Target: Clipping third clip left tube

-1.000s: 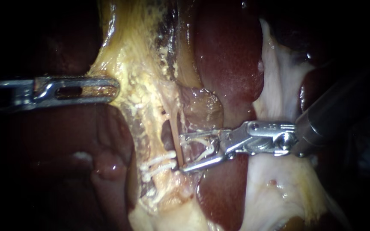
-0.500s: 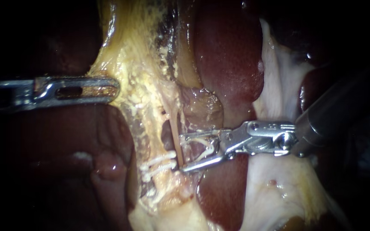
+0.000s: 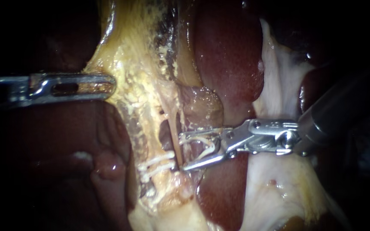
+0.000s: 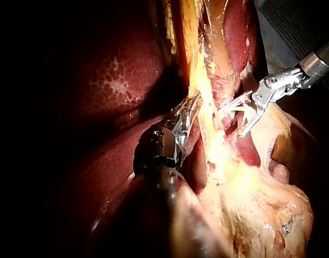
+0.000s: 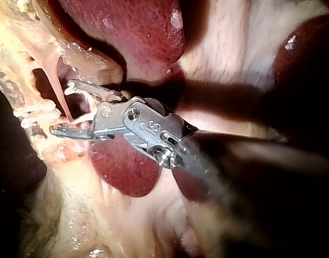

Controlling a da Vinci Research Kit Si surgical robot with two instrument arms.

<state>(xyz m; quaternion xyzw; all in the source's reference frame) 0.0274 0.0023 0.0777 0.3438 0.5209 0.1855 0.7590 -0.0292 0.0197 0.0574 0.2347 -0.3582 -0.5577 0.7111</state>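
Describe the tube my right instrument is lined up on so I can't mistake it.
Start at the yellow fatty band the left instrument grips. Between it and the dark red liver runs a thin tan tube, reaching the tips of the right instrument, whose jaws hold a clip. Only it is smooth and tan, with two white clips beside its lower end.

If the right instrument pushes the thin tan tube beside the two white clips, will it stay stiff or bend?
Probably it bends: the tube is a thin strand spanning a gap beside the clips. The yellow tissue around glistens, so it likely slips. Being so thin, it could tear if the right instrument, carrying a loaded clip, pushes hard.
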